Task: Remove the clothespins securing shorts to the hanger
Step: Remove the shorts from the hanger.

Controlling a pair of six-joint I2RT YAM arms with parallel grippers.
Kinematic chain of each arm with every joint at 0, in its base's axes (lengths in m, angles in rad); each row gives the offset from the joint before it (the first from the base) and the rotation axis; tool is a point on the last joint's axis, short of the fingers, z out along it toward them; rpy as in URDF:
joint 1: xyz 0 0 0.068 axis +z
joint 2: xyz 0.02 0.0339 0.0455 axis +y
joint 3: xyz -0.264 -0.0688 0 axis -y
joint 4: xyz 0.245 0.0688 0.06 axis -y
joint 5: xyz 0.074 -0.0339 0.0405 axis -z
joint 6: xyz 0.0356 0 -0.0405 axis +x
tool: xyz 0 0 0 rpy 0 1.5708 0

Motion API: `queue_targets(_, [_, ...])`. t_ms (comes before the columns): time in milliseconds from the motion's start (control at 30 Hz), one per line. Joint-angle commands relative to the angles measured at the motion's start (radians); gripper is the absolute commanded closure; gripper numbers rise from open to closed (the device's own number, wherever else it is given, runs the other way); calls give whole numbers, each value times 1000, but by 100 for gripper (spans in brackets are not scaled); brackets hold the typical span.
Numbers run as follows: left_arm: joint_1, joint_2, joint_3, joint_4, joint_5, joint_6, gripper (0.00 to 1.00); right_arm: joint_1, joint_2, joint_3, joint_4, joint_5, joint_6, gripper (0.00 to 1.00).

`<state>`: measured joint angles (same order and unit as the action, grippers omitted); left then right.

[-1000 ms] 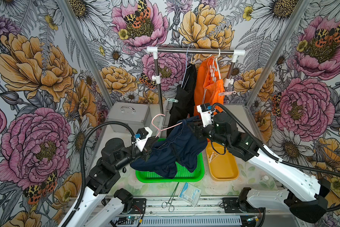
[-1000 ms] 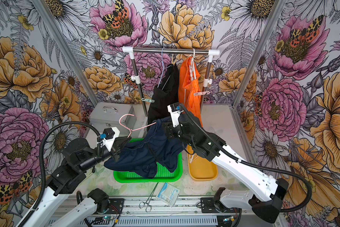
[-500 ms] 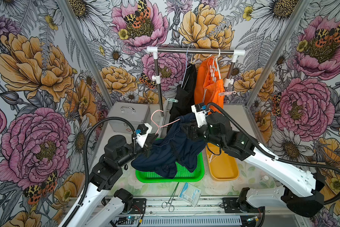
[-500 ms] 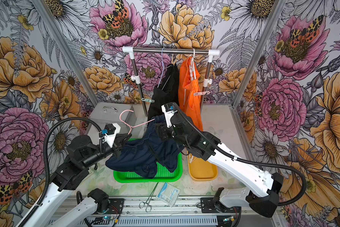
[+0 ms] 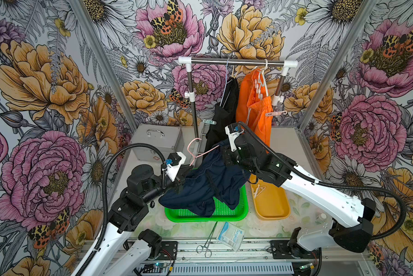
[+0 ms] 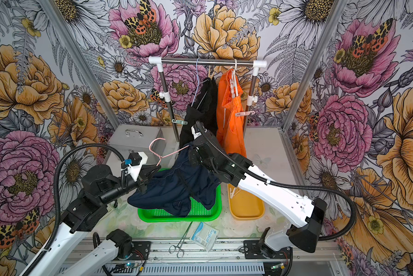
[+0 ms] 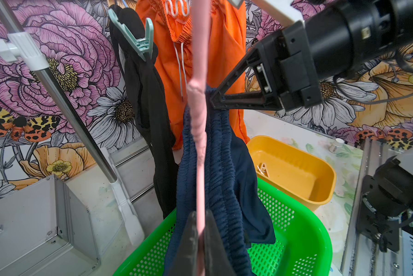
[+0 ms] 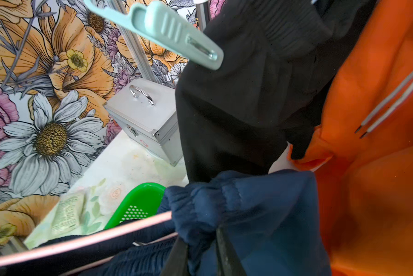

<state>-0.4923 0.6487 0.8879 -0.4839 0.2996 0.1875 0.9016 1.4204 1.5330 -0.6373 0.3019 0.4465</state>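
Note:
Navy shorts hang from a pink hanger over the green basket. My left gripper is shut on the hanger's bar. My right gripper is shut on the bunched navy waistband at the hanger's far end. On the rack behind, a teal clothespin clips the black shorts and a pink clothespin clips the orange shorts. White clothespins lie in the yellow tray.
The green basket and yellow tray sit side by side under both arms. A metal case stands at the back left by the rack post. Forceps and a packet lie at the front edge.
My right gripper shifted slightly left and closed on the navy waistband. The left gripper is about where it was, still gripping the hanger.

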Motion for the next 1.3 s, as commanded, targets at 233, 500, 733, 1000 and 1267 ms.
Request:
queue_targets(233, [11,-90,34,-120,5,89,100,-104,-80,-55,-37,91,27,100])
queue_targets(500, [11,-187,6,-152,56,105,100,-175,-110,-72,-64,84,30,100])
queue_targets(733, [11,-173,18,-168,62,112,100,-199,-131,-88,-71,38,53,100])
queue_targets(1000, [11,-168,29,-77,57,88,100,-207,-130,-123,-71,-47,95,100])
queue_targets(1267, [11,-187,8,39,-60,-26,100,-207,-167,-184,-28,-89,98,100])
